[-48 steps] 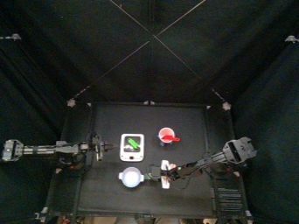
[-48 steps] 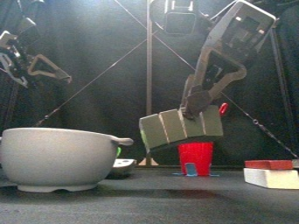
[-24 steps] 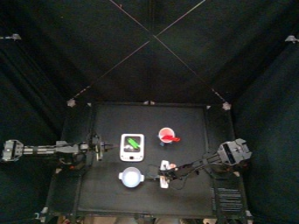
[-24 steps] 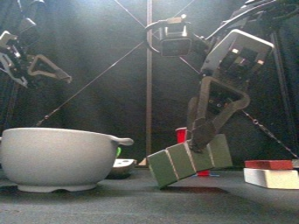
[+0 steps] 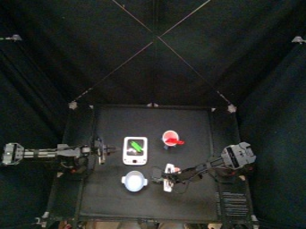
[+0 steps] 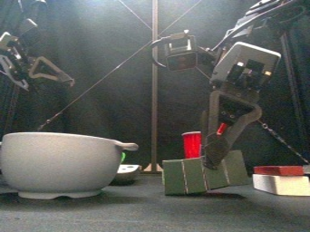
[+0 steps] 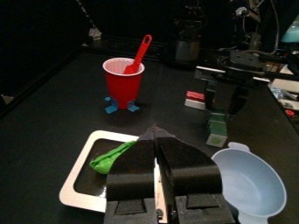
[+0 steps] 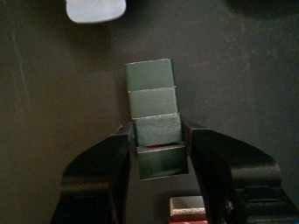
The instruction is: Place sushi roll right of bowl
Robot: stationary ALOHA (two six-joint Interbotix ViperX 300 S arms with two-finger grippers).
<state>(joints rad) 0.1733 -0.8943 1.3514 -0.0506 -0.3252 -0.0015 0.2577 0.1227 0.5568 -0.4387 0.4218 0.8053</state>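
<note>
- The right arm reaches in from the table's right side toward its front, wrist bent steeply down. Its right gripper points at the tabletop, just right of the bowl.
- That claw is clenched on a grey-green segmented block, its jaws pressing the block's two long sides. The block's lower edge sits at table level, roughly flat.
- The sushi roll, a small white chunk topped with red, lies on the table just beside the right gripper. It is on the side away from the bowl and is not touched by the jaws.
- From above, the sushi roll is right of the bowl and slightly behind it.
- Half a second ago the block hung tilted above the table. It has since come down and levelled out, the arm lowering with it.
- Farther back stand a white kitchen scale with a green piece on it, and a red cup with a red spoon.
- The left arm rests at the table's left edge, raised, the left gripper clenched on nothing.
</note>
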